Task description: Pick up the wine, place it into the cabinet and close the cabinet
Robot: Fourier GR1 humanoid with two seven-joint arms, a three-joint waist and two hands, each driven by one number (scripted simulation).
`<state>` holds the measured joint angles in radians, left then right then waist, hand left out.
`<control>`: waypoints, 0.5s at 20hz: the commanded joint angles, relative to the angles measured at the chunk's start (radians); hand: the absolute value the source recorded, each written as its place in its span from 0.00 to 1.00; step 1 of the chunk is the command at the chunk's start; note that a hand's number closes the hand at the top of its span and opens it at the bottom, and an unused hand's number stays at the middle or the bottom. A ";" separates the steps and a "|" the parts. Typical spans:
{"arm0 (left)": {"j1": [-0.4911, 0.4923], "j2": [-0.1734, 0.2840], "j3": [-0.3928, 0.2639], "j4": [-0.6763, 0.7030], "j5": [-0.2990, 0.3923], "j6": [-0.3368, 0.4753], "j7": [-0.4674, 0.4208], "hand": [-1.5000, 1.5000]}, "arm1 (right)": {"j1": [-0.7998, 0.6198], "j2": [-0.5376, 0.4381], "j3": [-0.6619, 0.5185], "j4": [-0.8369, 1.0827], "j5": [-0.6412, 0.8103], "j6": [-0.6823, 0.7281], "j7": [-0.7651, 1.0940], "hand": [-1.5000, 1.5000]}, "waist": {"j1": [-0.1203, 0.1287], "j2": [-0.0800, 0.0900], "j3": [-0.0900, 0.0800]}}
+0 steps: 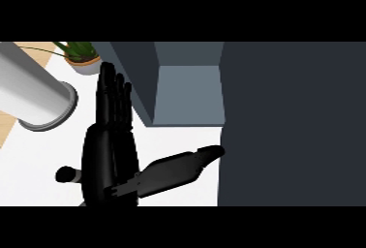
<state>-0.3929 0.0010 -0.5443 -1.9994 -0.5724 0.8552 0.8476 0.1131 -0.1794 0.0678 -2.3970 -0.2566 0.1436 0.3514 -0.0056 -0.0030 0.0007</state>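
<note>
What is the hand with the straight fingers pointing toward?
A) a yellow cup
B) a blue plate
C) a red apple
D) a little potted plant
D: the left hand stretches its straight fingers up the view toward the potted plant at the counter's far edge, beside the grey cabinet; no apple, cup or plate shows.
</note>
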 commanded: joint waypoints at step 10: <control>-0.048 0.003 0.103 -0.130 -0.190 -0.101 0.270 0.00 | -0.115 -0.008 -0.043 -0.060 -0.036 -0.063 0.146 0.00 | 0.007 0.001 -0.001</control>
<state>-0.4559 0.0012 -0.5176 -2.0748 -0.7759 0.8312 1.0679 0.0284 -0.1776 0.0681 -2.3999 -0.2422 0.0977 0.4374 -0.0003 -0.0044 0.0006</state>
